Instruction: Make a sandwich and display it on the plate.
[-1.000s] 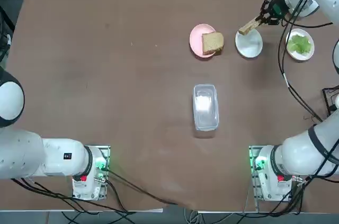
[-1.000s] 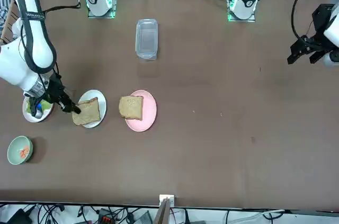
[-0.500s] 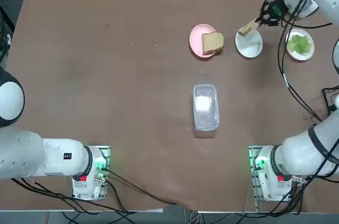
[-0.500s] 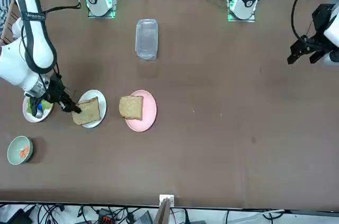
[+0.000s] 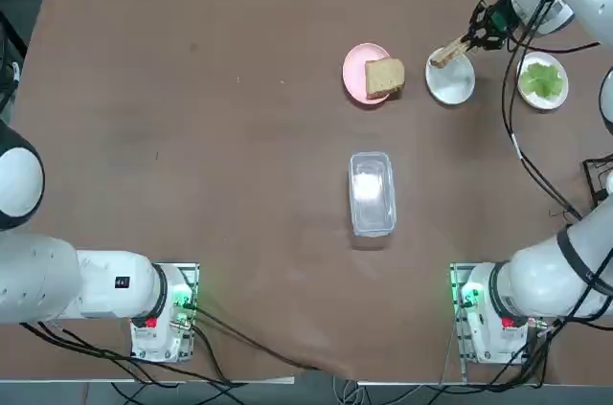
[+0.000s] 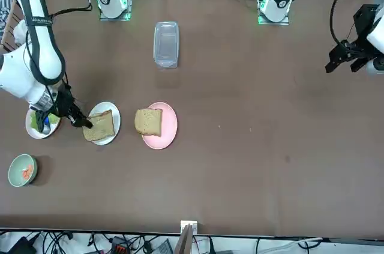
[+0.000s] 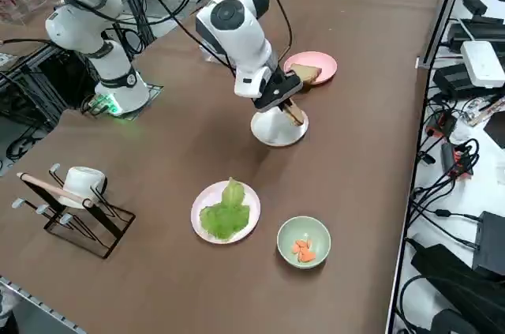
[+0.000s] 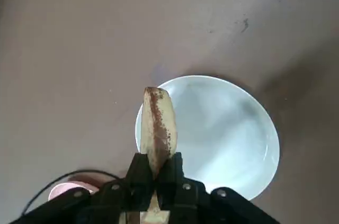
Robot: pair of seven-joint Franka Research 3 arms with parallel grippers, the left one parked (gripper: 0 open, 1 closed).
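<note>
Gripping a bread slice (image 8: 159, 128) on edge in the right hand (image 8: 154, 173), with a white plate (image 8: 222, 134) just below the hand, and a pink plate (image 5: 355, 75) nearby.

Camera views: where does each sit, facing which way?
Top: overhead, looking down; both arms show.
Front: across the table, facing the robot; both arms show.
Right side: raised at its right, looking down diagonally; right arm shows.
Right wrist: on the right arm, at its fingers, closed on bread.
Top and front share the pink plate.
</note>
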